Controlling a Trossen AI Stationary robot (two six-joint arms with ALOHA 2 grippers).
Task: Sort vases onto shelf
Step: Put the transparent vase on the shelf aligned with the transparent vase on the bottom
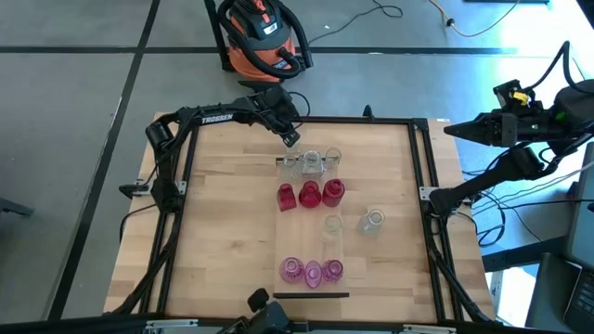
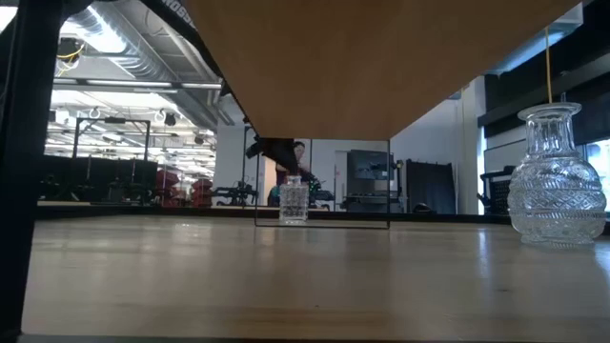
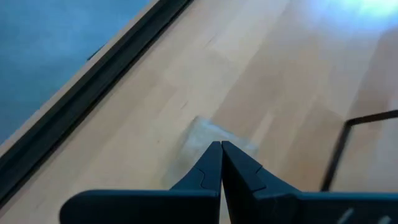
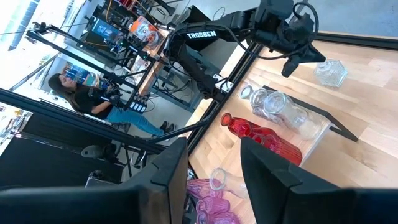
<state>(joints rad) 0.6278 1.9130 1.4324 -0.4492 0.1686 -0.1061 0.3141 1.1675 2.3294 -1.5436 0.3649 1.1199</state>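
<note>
ten vases (image 1: 311, 194) stand mostly grouped by colour on the shelf (image 1: 312, 227). two clear vases wait on the surface beside it. left claw (image 1: 290, 139) closed, empty; right claw (image 4: 214, 163) open, off-surface.

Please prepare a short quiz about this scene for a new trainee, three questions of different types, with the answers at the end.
1. Count: how many red vases stand on the shelf?
2. True or false: the left gripper holds a vase.
3. Choose one: two vases stand on the tabletop, off the shelf. What colour are they? A) red B) pink C) clear

Key
1. Three, in a row across the shelf.
2. False. Its fingers are shut on nothing.
3. C, the clear vases beside the shelf.
</note>
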